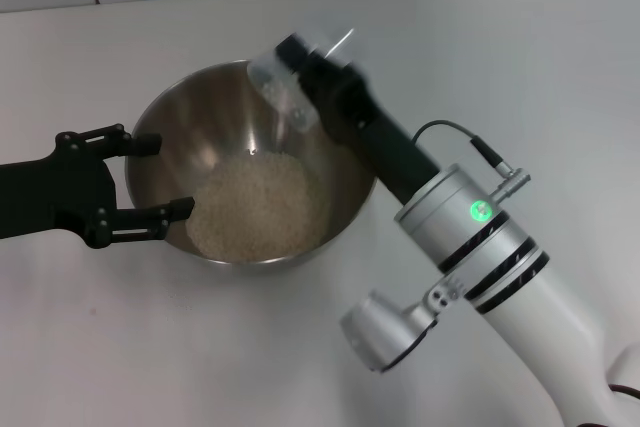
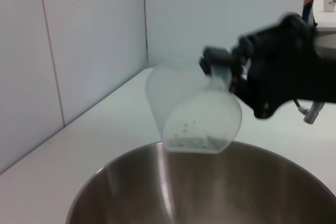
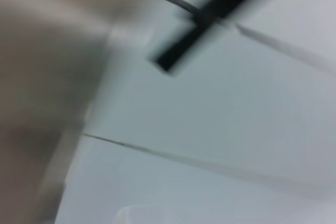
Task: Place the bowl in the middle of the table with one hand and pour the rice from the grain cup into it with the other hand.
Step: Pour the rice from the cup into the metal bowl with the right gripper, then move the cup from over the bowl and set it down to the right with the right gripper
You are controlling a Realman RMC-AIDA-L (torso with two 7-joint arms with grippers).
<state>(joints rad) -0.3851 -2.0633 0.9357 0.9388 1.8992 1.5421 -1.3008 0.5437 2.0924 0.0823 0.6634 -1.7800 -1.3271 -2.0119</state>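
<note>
White counter (image 1: 120, 347) carries one steel bowl (image 1: 335, 209) near its middle, with one heap of rice (image 1: 255, 209) inside. Above the bowl's far rim, one clear grain cup (image 2: 194, 111) tips mouth-down, gripped by the right end effector (image 1: 300, 72). The left end effector (image 1: 150, 177) rests spread wide at the bowl's left rim.

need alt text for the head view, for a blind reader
The right gripper holds the clear grain cup tipped over the far rim of a steel bowl with a heap of rice inside. The left gripper, jaws open, straddles the bowl's left rim on a white table.
</note>
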